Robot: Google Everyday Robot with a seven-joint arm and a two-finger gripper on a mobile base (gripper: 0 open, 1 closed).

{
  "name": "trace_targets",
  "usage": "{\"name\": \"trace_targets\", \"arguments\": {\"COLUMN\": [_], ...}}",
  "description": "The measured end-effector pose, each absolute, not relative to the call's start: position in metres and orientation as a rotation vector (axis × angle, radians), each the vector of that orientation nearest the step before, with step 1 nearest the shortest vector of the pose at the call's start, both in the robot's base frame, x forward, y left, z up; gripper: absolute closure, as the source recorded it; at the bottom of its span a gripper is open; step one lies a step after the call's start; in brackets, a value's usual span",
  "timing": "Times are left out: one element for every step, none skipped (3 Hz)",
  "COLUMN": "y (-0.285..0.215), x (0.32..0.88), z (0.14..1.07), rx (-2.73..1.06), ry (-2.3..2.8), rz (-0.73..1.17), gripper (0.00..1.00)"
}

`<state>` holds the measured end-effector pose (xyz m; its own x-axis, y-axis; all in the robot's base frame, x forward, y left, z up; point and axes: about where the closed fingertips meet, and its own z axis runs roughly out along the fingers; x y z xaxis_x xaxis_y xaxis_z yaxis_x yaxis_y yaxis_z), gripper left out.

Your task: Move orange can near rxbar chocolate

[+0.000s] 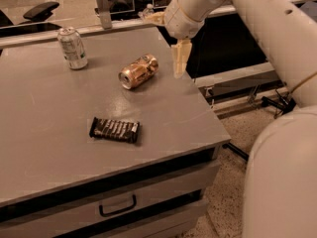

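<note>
The hand point(174, 43) hangs over the far right edge of the worktop point(44, 133), and its arm point(257, 19) runs out past the top and right edges; the worktop's left side is cut off; the drawer point(148, 197) beneath is lost at the bottom edge; the lettering on the rxbar chocolate point(115, 130) cannot be read, nor the pale patches on the orange can point(138, 71), nor the label of the white-and-green can point(73, 47).
</note>
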<state>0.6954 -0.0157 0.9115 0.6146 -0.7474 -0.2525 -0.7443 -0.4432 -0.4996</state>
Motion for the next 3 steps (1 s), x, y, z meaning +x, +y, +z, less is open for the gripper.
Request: {"name": "trace_targets", "arguments": {"y": [0.011,0.027,0.033], "x": [0.701,0.705,0.706], "z": [0.891,0.877,0.872], "rx": [-2.350,-2.403,-2.420], "ry": [1.136,1.114,1.110], "rz": [-0.033,-0.047,-0.049], "gripper": [0.00,0.03,0.26]}}
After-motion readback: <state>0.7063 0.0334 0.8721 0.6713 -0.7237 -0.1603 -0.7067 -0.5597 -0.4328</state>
